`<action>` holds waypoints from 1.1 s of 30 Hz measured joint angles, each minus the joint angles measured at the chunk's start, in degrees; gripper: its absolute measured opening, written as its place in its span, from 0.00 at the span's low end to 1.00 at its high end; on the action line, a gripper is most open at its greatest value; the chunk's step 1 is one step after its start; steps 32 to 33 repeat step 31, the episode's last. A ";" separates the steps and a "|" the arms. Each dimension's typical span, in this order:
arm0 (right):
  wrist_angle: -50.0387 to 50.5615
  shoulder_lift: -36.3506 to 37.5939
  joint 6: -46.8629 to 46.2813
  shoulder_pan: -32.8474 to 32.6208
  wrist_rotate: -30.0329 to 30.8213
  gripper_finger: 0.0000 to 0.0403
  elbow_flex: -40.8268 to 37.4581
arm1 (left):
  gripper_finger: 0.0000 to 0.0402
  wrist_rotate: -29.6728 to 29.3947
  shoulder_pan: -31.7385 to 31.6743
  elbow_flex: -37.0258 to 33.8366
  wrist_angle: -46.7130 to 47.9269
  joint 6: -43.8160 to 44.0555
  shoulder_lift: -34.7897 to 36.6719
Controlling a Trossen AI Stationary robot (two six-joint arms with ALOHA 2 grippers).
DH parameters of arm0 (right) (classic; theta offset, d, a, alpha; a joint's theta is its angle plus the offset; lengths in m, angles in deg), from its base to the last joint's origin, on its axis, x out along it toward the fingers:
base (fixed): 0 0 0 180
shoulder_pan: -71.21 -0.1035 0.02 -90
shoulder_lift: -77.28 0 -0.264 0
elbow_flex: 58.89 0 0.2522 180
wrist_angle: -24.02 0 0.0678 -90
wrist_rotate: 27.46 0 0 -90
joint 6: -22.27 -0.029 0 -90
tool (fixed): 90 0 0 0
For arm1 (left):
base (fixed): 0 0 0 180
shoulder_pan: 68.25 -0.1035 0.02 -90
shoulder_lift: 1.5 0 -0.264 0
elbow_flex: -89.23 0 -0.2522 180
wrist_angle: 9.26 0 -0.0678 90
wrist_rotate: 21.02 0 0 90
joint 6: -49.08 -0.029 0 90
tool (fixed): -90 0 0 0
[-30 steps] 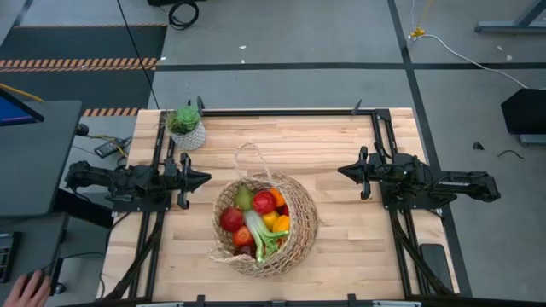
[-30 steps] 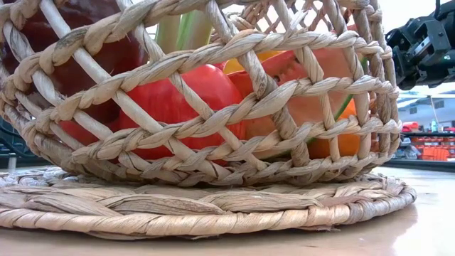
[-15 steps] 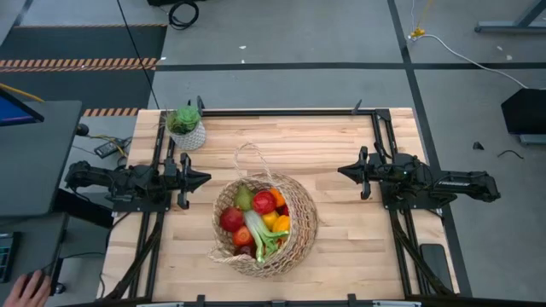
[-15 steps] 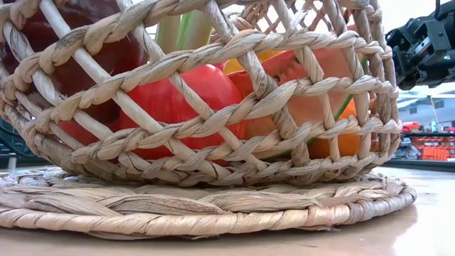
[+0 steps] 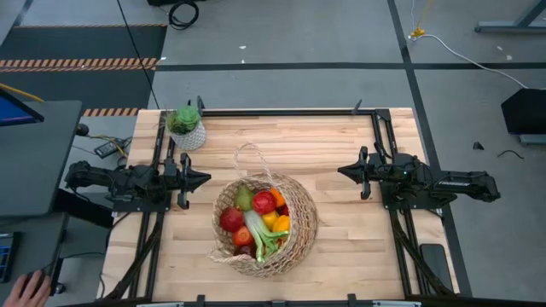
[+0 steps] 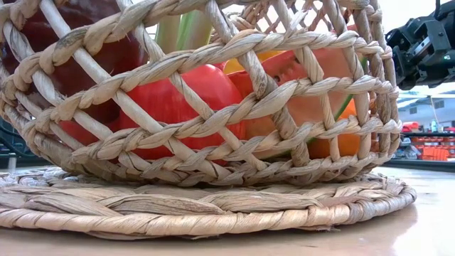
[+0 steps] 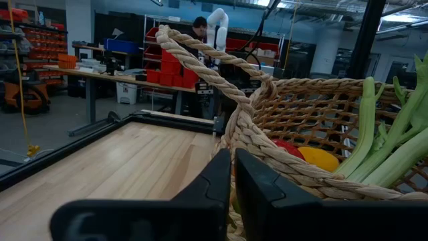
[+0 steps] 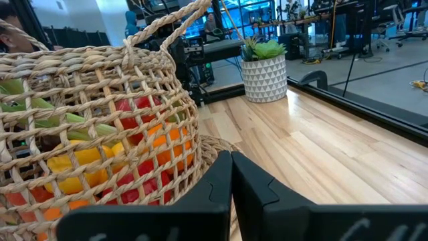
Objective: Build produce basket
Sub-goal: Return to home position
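Observation:
The tan wicker basket [image 5: 286,234] stands on its flat woven base near the table's middle front, its thin loop handle [image 5: 249,153] toward the far side. In it lie red apples [image 5: 264,202], an orange [image 5: 280,223], a green pear [image 5: 244,198] and a green-white leek [image 5: 258,236]. It fills the low view [image 6: 213,107] and shows in both wrist views [image 7: 314,134] [image 8: 87,127]. My left gripper [image 5: 205,178] waits shut to the basket's left. My right gripper [image 5: 341,170] waits shut to its right. Neither touches anything.
A small green plant in a white patterned pot [image 5: 186,128] stands at the table's far left corner and shows in the right wrist view [image 8: 263,70]. Black rails [image 5: 281,112] frame the table. A person stands in the room beyond [image 7: 198,30]. A hand [image 5: 26,290] shows at lower left.

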 joint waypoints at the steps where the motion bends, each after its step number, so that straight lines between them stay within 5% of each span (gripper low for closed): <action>1: 0.00 0.00 0.00 -0.02 0.00 0.03 0.00 | 0.07 -0.01 -0.01 0.00 0.01 -0.04 0.02; 33: 0.00 0.00 0.00 -0.01 0.00 0.03 0.01 | 0.08 -0.01 0.00 0.00 -0.01 -0.02 0.01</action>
